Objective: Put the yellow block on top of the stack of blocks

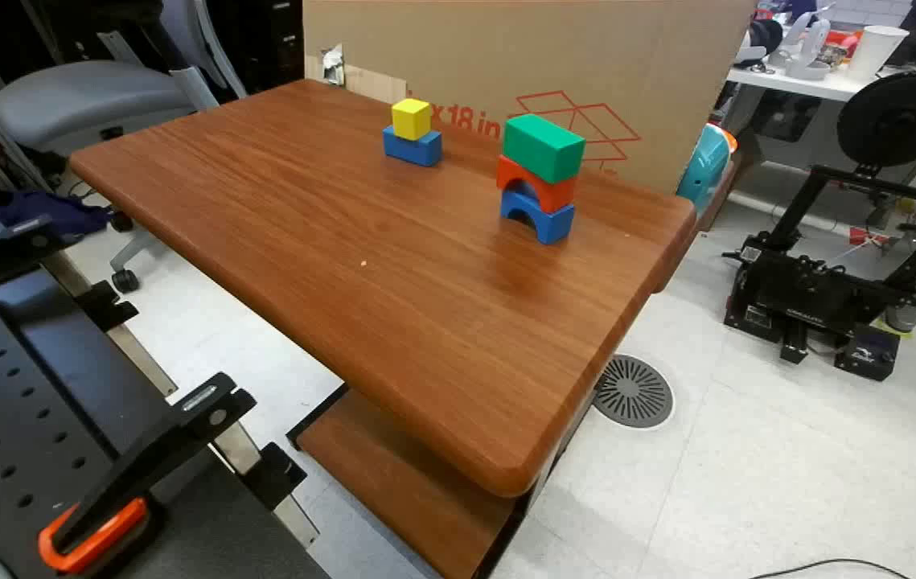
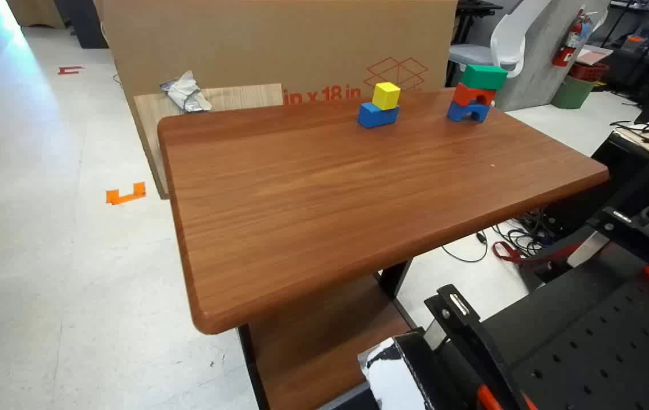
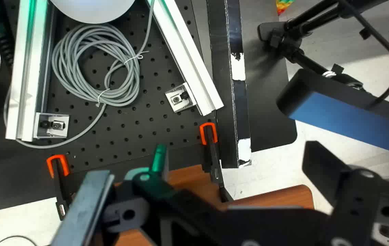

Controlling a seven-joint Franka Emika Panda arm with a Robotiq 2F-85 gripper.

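The yellow block (image 1: 411,120) (image 2: 386,95) is a small bright cube in both exterior views. It rests on a flat blue block (image 1: 413,149) (image 2: 378,115) near the table's back edge. The stack of blocks (image 1: 538,183) (image 2: 472,95) stands apart from it on the same table. It has a green block on top, a red arch under it and a blue arch at the bottom. My gripper (image 3: 208,164) shows only in the wrist view, fingers wide apart, nothing between them. It is over the black perforated bench and the table edge, away from the blocks. No block shows in the wrist view.
The brown wooden table (image 1: 329,265) (image 2: 313,193) has a large cardboard sheet (image 1: 458,48) (image 2: 278,45) along its back. Orange-and-black clamps (image 3: 211,150) sit at the perforated bench's (image 3: 119,140) edge. A coiled grey cable (image 3: 95,65) and metal rails (image 3: 187,58) lie on the bench.
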